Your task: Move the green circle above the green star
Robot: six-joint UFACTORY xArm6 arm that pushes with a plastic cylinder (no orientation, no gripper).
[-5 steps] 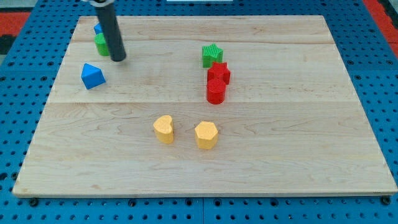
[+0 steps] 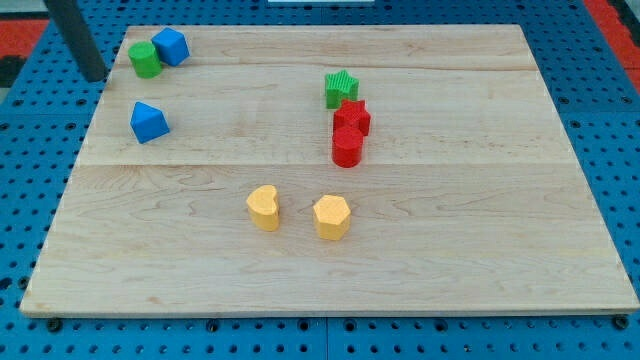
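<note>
The green circle [image 2: 145, 59] sits near the board's top left corner, touching a blue block [image 2: 172, 46] on its right. The green star [image 2: 341, 88] stands right of the board's middle, near the top. My tip [image 2: 95, 76] is off the board's left edge, a little left of and below the green circle, not touching it.
A red star [image 2: 351, 117] and a red cylinder [image 2: 347, 147] sit directly below the green star. A blue block [image 2: 149, 122] lies at the left. A yellow heart [image 2: 264, 208] and a yellow hexagon [image 2: 331, 217] sit low in the middle on the wooden board [image 2: 480, 200].
My tip has moved left from beside the green circle to off the board's left edge. The green circle has shifted slightly up and left.
</note>
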